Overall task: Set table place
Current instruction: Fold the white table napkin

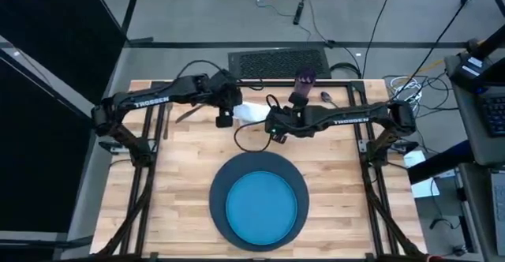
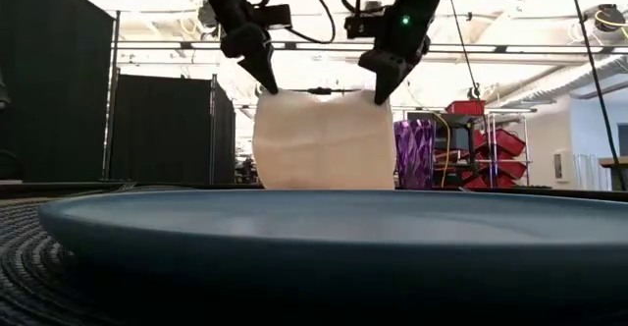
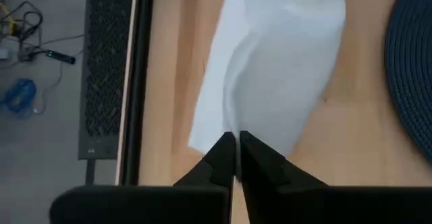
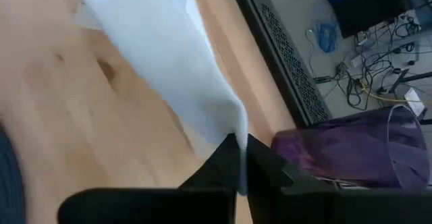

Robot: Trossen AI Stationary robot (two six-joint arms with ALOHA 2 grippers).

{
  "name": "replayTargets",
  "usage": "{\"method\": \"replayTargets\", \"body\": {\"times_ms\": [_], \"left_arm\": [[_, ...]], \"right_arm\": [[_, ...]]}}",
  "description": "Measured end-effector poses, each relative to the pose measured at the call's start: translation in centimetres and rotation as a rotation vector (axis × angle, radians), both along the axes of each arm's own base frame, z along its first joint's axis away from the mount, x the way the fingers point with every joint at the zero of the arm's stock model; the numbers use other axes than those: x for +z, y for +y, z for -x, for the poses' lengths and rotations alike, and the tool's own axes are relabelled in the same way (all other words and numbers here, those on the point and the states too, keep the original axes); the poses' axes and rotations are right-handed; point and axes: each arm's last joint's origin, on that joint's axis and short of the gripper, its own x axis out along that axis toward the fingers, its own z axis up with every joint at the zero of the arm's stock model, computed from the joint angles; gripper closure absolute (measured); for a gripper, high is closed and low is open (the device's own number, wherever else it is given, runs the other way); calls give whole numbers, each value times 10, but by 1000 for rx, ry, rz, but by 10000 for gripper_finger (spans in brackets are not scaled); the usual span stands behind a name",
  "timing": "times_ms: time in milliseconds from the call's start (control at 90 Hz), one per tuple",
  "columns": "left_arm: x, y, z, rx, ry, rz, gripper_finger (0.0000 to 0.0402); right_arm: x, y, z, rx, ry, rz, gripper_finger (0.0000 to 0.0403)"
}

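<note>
A white napkin (image 2: 319, 139) hangs as an upright sheet between my two grippers above the far middle of the table (image 1: 189, 159). My left gripper (image 2: 267, 82) is shut on its upper left corner, my right gripper (image 2: 378, 90) on its upper right corner. The napkin's lower edge is hidden behind the plate's rim in the low view. A bright blue plate (image 1: 262, 203) lies on a dark navy round disc (image 1: 221, 179) at the near middle. A purple cup (image 1: 304, 79) stands at the far edge, behind my right gripper. My left gripper pinches the napkin's upper left corner (image 3: 229, 126) between its two fingertips (image 3: 219, 153), coming from above and pointing down. The sheet hangs below the fingers. My right gripper pinches the upper right corner (image 4: 236, 126) between its fingertips (image 4: 223, 153), also from above. The top edge (image 2: 319, 93) runs nearly straight between the two holds.
A piece of metal cutlery (image 1: 326, 96) lies right of the cup, another (image 1: 187, 115) at the far left under my left arm. A black mesh mat (image 1: 278, 61) lies beyond the far edge. Bare planks show left and right of the disc.
</note>
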Motion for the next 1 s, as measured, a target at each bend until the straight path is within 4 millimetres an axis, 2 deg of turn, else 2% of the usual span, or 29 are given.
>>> {"method": "replayTargets", "body": {"times_ms": [200,344,478,678,789,1000], "left_arm": [[-1,-2,-1,-6,2,0,401],[-1,-1,-1,-4,1,-1,401],[-1,-2,-1,-5,4,1,401],[-1,-2,-1,-5,4,1,401],[-1,-2,-1,-6,4,0,401],[-1,-2,-1,-6,5,1,401]], "right_arm": [[-2,2,-1,18,-30,-127,398],[-2,2,-1,29,-22,-129,388],[-2,2,-1,54,-9,-124,400],[0,-2,-5,40,-63,-111,397],[0,-4,-5,35,-64,-113,378],[0,-5,-5,31,-65,-117,314]]}}
